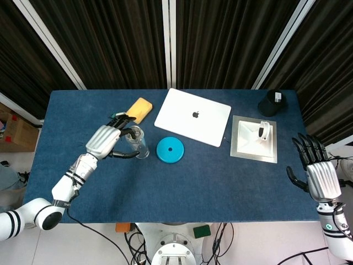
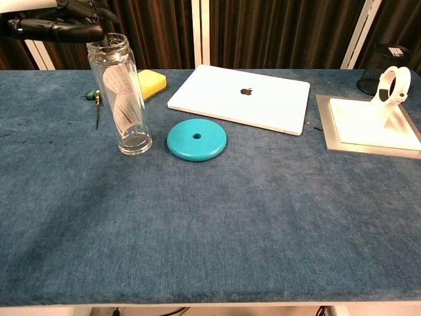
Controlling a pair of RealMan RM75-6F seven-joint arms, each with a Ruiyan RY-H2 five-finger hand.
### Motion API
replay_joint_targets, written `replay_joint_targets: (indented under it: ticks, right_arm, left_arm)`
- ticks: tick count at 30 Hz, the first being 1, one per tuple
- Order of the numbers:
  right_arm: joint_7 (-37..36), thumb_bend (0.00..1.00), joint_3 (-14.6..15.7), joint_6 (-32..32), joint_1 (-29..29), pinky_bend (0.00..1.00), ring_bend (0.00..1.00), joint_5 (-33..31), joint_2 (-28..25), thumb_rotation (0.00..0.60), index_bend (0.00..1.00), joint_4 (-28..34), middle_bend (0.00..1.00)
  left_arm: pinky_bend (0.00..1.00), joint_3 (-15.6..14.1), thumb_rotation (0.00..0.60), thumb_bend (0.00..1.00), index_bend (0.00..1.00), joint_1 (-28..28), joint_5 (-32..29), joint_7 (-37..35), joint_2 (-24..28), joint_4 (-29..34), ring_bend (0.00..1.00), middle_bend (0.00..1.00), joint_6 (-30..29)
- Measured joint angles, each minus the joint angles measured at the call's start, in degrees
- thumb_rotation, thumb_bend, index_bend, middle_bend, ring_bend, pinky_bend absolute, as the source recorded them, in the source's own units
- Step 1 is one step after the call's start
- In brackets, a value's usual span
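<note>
Left hand (image 1: 105, 141): it hovers at the top of the clear bottle (image 2: 123, 94), with one finger hooked down into the open mouth; it grips nothing, and I cannot tell if a fingertip touches the rim.
Clear bottle: it stands upright on the desk (image 2: 217, 230), left of centre, with a paper label inside.
Blue disc (image 2: 196, 139): it lies flat just beside the bottle, on its right side.
Yellow sponge (image 2: 151, 82): behind the bottle, near the white laptop (image 2: 240, 97).
Small screwdriver (image 2: 96, 105): left of the bottle, on the desk.
Right hand (image 1: 319, 175): at the right desk edge, fingers apart, holding nothing.
White stand (image 2: 380, 117): on a metal plate, near the black mesh cup (image 2: 380, 66).
</note>
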State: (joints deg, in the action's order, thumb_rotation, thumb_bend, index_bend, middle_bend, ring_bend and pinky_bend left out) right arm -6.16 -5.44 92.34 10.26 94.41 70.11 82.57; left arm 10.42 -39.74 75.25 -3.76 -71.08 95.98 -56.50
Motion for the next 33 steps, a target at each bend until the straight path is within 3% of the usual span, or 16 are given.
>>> replay_joint_targets:
  ticks: [25, 33]
  right_arm:
    - [-0.7, 0.38, 0.1, -0.1, -0.2, 0.01, 0.0, -0.4, 0.2, 0.6, 0.0, -0.8, 0.0]
    - [-0.4, 0.38, 0.0, -0.1, -0.2, 0.01, 0.0, -0.3, 0.0, 0.6, 0.0, -0.5, 0.0]
  left_arm:
    - [0.15, -0.1, 0.161, 0.07, 0.45, -1.9, -0.9, 0.9, -1.4, -1.3, 0.03, 0.08, 2.4]
    - [0.15, 0.1, 0.202, 0.07, 0.44, -1.7, -0.5, 0.7, -1.4, -1.2, 0.03, 0.08, 1.3]
